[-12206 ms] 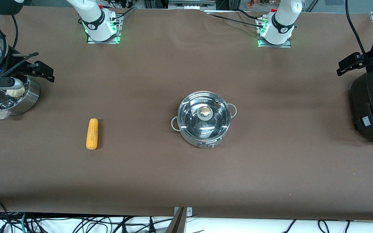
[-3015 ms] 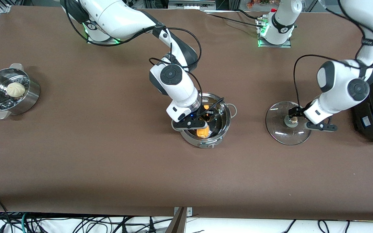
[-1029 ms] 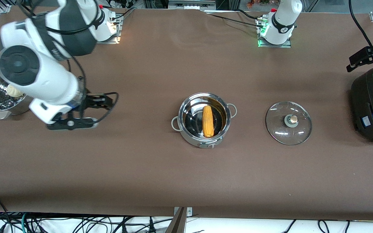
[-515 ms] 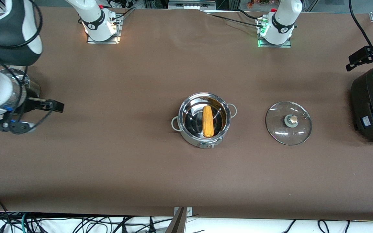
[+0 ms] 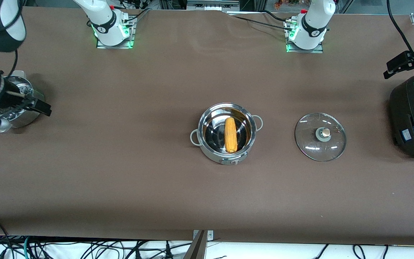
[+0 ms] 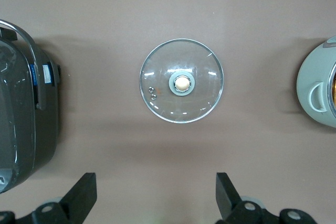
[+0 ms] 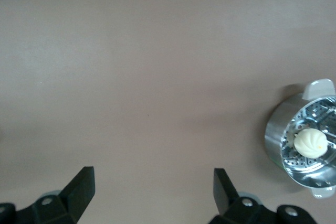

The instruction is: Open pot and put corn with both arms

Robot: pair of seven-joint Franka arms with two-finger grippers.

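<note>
So the pot (image 5: 227,132) sits dead center of the front view with its top off, and the corn (image 5: 231,134) is lying flat inside it, long axis running up-down in the frame, which looks like job done to me. The glass lid (image 5: 320,136) is parked flat on the table (image 5: 156,180) just beside the pot, toward the middle-right of the frame, knob up, so it's easy to grab again and out of the pot's way. Both arms look pulled back to wait. The left gripper (image 6: 157,203) hangs at the far right edge, over the big black cooker (image 5: 413,118), its fingers wide apart and holding nothing. The right gripper (image 7: 152,198) is at the far left edge, above the steamer basket (image 7: 304,140) with the white bun (image 7: 310,142), also spread apart and empty.
</note>
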